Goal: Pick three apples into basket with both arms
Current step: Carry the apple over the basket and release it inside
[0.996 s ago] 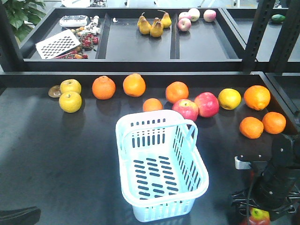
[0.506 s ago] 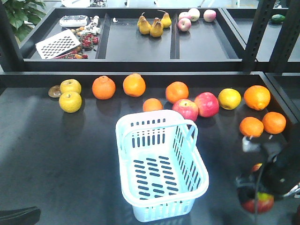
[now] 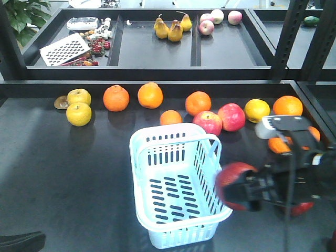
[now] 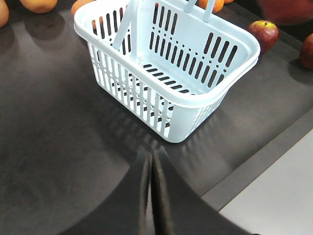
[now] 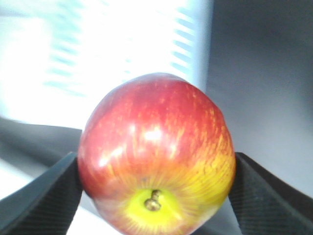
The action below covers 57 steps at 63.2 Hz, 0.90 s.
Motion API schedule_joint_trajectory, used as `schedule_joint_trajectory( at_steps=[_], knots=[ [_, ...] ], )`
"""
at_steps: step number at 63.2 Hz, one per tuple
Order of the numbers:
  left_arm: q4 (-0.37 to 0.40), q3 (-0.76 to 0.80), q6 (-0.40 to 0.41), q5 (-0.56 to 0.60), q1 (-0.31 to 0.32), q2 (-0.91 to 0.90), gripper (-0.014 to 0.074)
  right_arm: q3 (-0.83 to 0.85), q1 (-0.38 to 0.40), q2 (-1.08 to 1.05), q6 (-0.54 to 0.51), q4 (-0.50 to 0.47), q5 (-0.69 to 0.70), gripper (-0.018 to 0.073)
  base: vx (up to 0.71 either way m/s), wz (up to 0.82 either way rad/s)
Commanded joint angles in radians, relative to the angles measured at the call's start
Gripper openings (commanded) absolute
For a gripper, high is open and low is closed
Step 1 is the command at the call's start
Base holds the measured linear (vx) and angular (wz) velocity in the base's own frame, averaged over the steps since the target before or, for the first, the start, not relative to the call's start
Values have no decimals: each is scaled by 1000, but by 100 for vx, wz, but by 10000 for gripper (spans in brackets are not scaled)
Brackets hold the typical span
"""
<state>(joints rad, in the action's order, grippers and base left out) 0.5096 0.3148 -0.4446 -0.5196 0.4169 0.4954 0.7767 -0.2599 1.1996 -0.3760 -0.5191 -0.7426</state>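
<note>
the dark table [image 3: 63,173] fills my front view. the basket [image 3: 135,173] stands upright on it, directly left of the right gripper [image 5: 155,193] and ahead of the left gripper [image 4: 150,161], a little to that gripper's right. its slotted bottom is showing and its swing handle leans to the side nearer the right gripper.

the right arm [image 3: 302,173] reaches in from the right, blurred. its silver-grey part [image 3: 273,126] sits on top and a black cable [image 3: 287,210] hangs down in front.

the right gripper is clamped on an apple [image 5: 154,132], one black finger pressed against each flank. the apple is red, with a yellow-green patch and stem turned toward the wrist camera. it hangs off the table at the basket's right wall, about level with the rim. with the blur i cannot tell whether it is over the rim or just outside it.

the left gripper sits low at the near edge, fingers closed flat against each other with nothing between them.

from the left gripper, another dark red apple [image 4: 264,33] lies on the table beyond the basket's far right corner. past the right gripper, toward the back, are two pinkish-red apples [image 3: 231,116] touching each other, in a row with oranges [image 3: 150,95].
</note>
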Motion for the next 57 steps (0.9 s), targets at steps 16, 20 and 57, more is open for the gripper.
schedule_joint_trajectory(
  at_steps=[16, 20, 57],
  knots=[
    [27, 25, 8, 58, -1, -1, -6, 51, -136, 198, -20, -94, 321, 114, 0, 0],
    [27, 25, 8, 58, -1, -1, -6, 81, -136, 239, -28, -95, 306, 195, 0, 0],
    [27, 25, 8, 55, -1, -1, -6, 173, -136, 338, -47, -95, 226, 666, 0, 0]
  ],
)
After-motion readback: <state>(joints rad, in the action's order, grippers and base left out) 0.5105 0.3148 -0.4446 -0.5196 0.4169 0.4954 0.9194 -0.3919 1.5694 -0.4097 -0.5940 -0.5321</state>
